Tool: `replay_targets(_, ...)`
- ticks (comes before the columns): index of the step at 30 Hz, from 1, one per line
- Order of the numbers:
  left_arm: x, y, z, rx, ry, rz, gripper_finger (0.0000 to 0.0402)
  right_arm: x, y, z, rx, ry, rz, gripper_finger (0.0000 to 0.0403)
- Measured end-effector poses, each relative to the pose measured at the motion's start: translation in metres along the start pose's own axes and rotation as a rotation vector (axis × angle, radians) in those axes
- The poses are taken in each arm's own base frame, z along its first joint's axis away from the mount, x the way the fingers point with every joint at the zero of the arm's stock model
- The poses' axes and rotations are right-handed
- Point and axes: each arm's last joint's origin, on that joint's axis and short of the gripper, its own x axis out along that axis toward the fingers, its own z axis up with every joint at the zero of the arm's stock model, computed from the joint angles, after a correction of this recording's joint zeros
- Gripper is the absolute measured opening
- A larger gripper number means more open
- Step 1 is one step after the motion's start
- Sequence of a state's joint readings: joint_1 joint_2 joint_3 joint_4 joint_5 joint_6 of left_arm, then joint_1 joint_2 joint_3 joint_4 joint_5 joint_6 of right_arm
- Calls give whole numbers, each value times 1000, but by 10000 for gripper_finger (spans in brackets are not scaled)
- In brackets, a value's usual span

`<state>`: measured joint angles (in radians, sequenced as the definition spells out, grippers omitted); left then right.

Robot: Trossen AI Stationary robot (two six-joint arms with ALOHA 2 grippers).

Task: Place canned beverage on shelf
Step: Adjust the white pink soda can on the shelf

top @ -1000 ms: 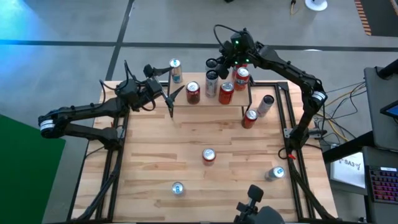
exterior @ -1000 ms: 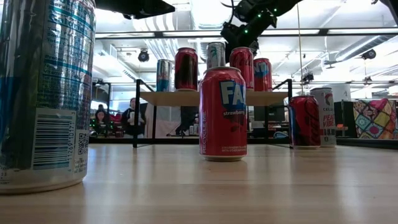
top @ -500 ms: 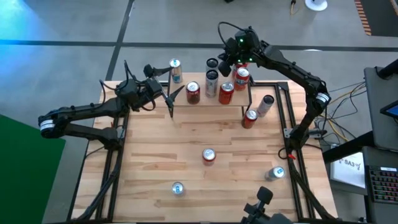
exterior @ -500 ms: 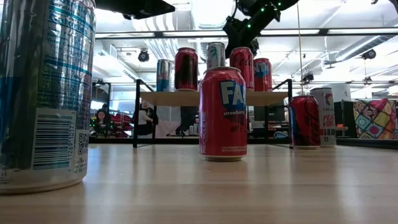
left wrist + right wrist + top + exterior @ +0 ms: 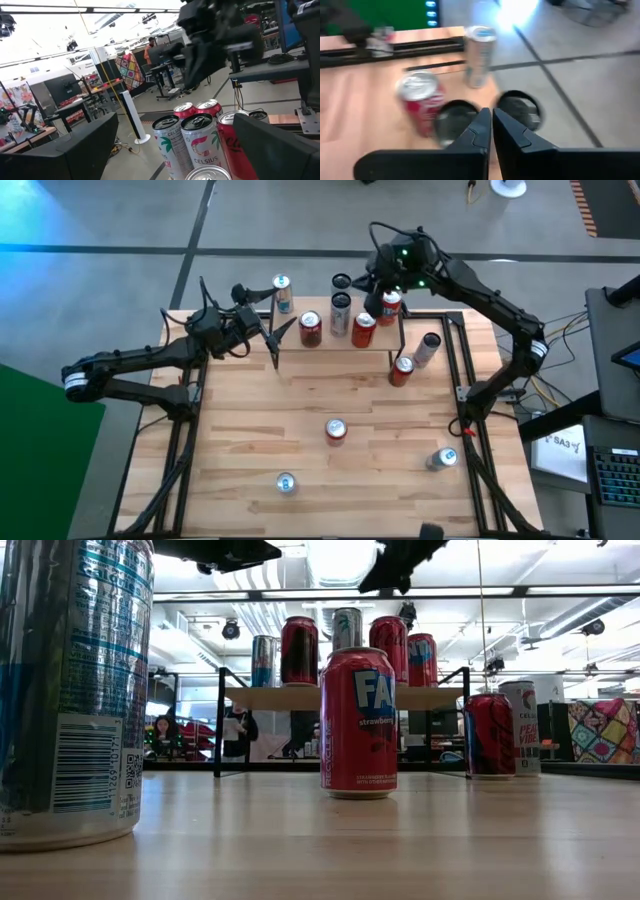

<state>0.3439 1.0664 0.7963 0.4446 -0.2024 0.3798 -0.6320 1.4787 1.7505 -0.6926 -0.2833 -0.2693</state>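
Note:
The shelf [image 5: 334, 348] [image 5: 300, 698] stands at the table's far edge on thin black legs. Several cans stand on its plank: a blue one [image 5: 282, 292], red ones [image 5: 310, 328] [image 5: 363, 328] [image 5: 388, 302] and silver ones [image 5: 340, 308]. My right gripper [image 5: 370, 281] [image 5: 491, 120] hovers shut above those cans and holds nothing. My left gripper [image 5: 278, 330] waits open at the shelf's left end, above the cans [image 5: 205, 140]. More cans stand upright on the table: a red one [image 5: 335, 430] [image 5: 358, 723] mid-table and a blue one [image 5: 286, 483] near the front.
A red can [image 5: 402, 368] and a white can [image 5: 428, 348] stand right of the shelf, and a silver can [image 5: 441, 458] sits front right. Bare wood lies between the shelf and the middle can. People and benches show in the room beyond.
My right gripper has risen and shifted a little, still above the cans on the shelf, staying shut with nothing in it. The cans have kept their places.

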Motion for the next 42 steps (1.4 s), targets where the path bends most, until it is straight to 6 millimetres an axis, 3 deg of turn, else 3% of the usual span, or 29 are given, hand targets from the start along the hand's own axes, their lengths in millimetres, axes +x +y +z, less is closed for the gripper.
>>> replay_targets(8, 0, 0, 0, 1, 4, -3, 382, -12, 28, -16, -40, -92, 192, 9)
replay_targets(13, 0, 0, 0, 1, 4, -3, 382, -3, 38, -38, -55, -135, 194, 9)
replay_targets(20, 0, 0, 0, 0, 3, -3, 382, 12, 47, -53, -84, -151, 162, 9)
replay_targets(30, 0, 0, 0, -4, 4, -4, 382, 32, 48, -60, -101, -103, 149, 9)
replay_targets(42, 0, 0, 0, -1, 4, -3, 382, 34, 45, -59, -111, -97, 54, 9)
